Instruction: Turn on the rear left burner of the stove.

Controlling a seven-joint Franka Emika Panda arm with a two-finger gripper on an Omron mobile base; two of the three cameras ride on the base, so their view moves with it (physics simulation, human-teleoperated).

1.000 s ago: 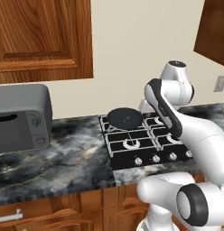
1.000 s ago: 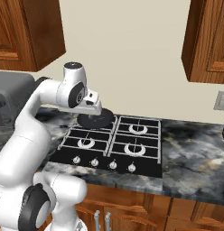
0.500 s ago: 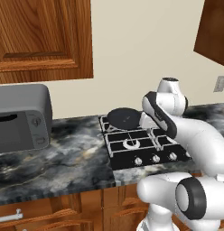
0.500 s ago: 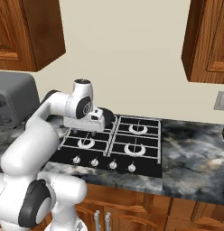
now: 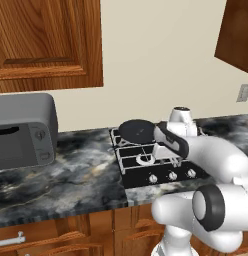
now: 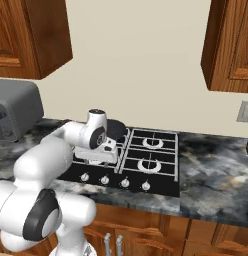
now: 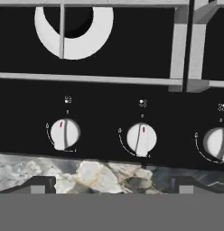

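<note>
Kitchen, stove (image 5: 130,175) | my gripper (image 7: 112,188) hangs over the front-edge knob row, jaws parted, holding nothing | rear left burner (image 5: 127,134) lies at the back-left corner under a dark pan (image 5: 137,129) | judgement: read the dot marks, centre on the right knob (image 7: 141,139), then close.

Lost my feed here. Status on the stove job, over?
Gripper low over knob row, nothing held. Two knobs ahead: and, untouched. Pan sits on rear left burner; stove otherwise unobstructed.
</note>
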